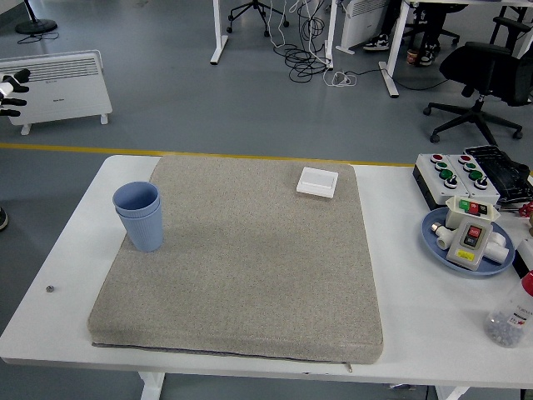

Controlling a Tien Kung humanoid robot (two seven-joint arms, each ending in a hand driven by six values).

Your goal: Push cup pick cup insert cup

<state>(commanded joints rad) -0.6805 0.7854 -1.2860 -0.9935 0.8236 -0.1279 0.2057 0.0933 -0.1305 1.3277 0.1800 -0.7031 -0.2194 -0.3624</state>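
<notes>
Two blue cups (140,216) stand nested, one inside the other, upright on the left part of the grey mat (250,267). Nothing holds them. My left hand (12,88) shows only as white and black fingertips at the picture's far left edge, high up and well away from the cups. It holds nothing. My right hand is out of view.
A small white square box (317,181) lies at the mat's far edge. At the right stand a button box (466,173), a blue plate (433,236) with switch parts and a clear bottle (510,318). A small screw (50,289) lies on the table at left.
</notes>
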